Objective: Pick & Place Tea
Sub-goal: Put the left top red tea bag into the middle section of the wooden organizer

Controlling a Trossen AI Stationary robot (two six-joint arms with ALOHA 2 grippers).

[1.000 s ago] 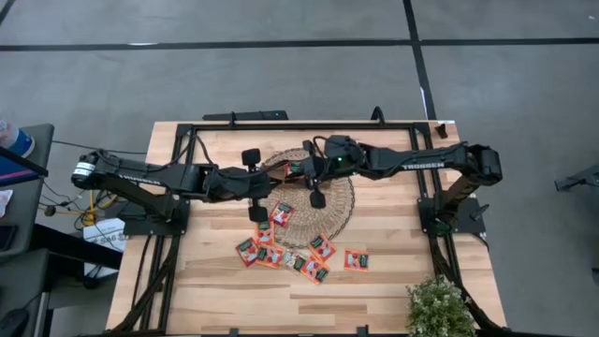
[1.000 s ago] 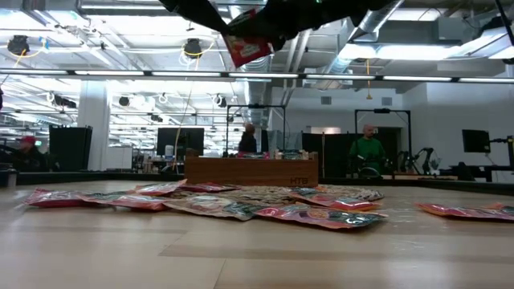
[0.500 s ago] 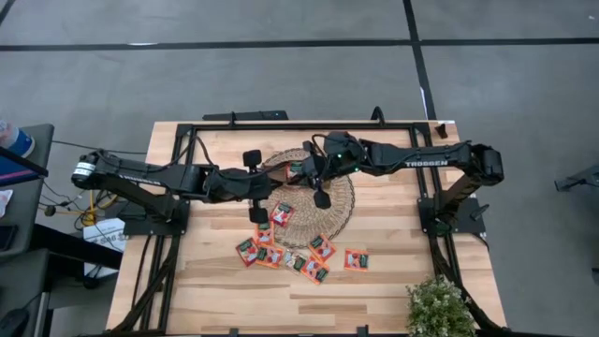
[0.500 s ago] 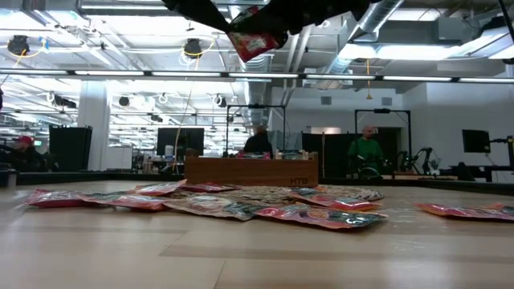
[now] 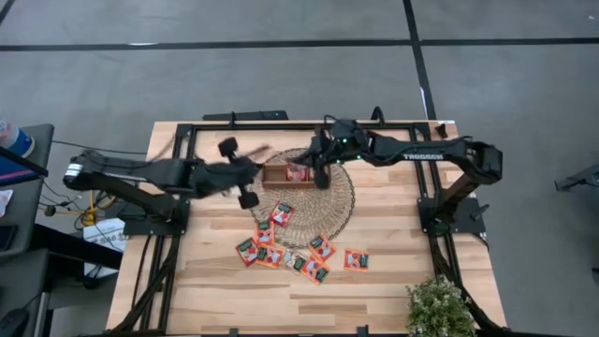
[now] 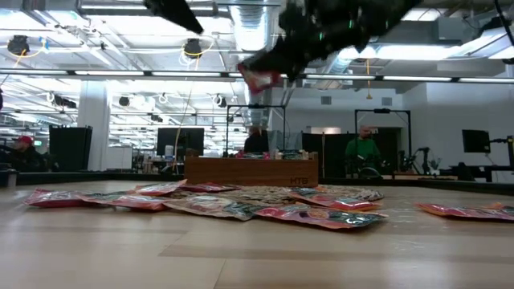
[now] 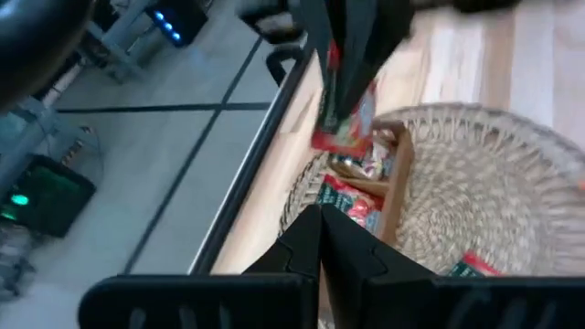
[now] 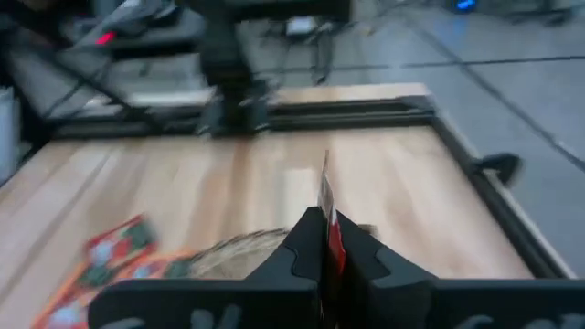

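My right gripper (image 5: 316, 175) is shut on one red-orange tea sachet (image 7: 351, 128) and holds it in the air over the brown wooden tray (image 5: 273, 174), which rests on the round woven mat (image 5: 333, 211). Other sachets (image 5: 298, 172) lie in the tray. Several more sachets (image 5: 281, 213) lie flat on the mat's near part and on the table in front of it (image 6: 321, 215). My left gripper (image 7: 320, 219) is shut and empty, to the tray's left (image 5: 251, 174). My right gripper pinches the sachet's upper part (image 7: 336, 84) between its two fingers, coming from the table's right and slanting down. The sachet hangs below the fingers, on edge and a little tilted (image 6: 259, 78), clear of the tray. In the right wrist view it shows edge-on between the fingertips (image 8: 326, 212).
A black frame (image 5: 281, 124) runs around the tabletop's edges. A potted plant (image 5: 438, 307) stands at the near right corner. In the low view, people (image 6: 368, 151) stand in the room beyond the table. Bare wood lies at the table's near left.
My left gripper has drawn back toward the table's left edge, away from the sachet, and uncovered the tray. My right gripper has carried the sachet toward the far edge and downward, over the tray.
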